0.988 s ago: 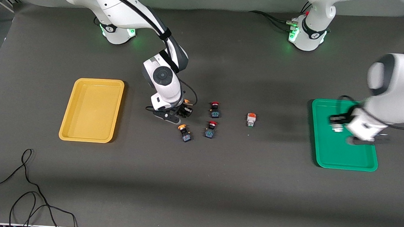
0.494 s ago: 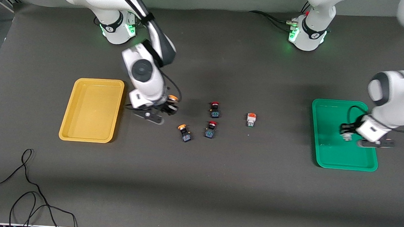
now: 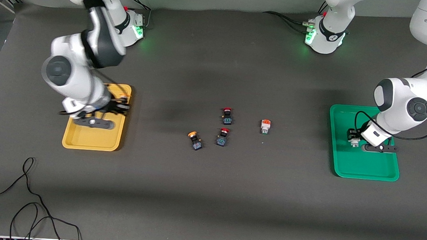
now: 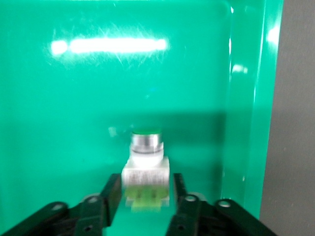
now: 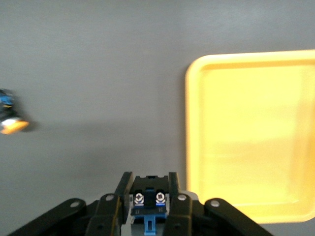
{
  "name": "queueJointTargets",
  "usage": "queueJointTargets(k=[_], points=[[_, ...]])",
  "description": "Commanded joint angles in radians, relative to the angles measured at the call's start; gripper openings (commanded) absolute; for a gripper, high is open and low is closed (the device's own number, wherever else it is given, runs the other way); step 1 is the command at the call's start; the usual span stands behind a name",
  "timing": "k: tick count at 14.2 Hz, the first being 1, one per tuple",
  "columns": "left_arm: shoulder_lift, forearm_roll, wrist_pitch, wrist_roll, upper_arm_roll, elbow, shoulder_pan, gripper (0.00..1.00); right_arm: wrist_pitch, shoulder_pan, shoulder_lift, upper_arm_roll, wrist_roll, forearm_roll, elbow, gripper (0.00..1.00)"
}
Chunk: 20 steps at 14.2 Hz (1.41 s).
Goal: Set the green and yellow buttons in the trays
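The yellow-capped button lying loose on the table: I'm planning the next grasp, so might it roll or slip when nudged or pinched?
The yellow-capped button lies on its side, so its round cap could let it pivot or roll if nudged. Its black-and-blue body looks blocky, likely giving the fingers flat faces to pinch. It is tiny and probably light, so a glancing touch might skid it toward the red-capped button beside it.

even overhead light; glare streaks my glossy green plastic tray (image 4: 74, 98); my right arm (image 3: 75, 74) smears, wrist views soft.
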Motion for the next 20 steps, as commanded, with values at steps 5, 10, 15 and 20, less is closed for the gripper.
queueJointTargets(k=[5, 10, 15, 20], points=[[-0.103, -0.016, -0.720, -0.016, -0.088, 0.419, -0.009, 1.00, 0.442, 0.010, -0.018, -0.213, -0.436, 0.012, -0.337, 0.00], [-0.093, -0.061, -0.703, -0.367, -0.251, 0.429, -0.128, 1.00, 0.628, 0.023, 0.051, -0.200, -0.441, 0.136, -0.425, 0.00], [0.024, -0.029, -0.450, -0.686, -0.247, 0.356, -0.425, 1.00, 0.651, 0.057, 0.090, -0.192, -0.532, 0.242, -0.425, 0.84], [0.198, 0.112, -0.265, -0.779, -0.242, 0.328, -0.471, 1.00, 0.608, 0.062, 0.053, -0.192, -0.507, 0.265, -0.422, 1.00]])
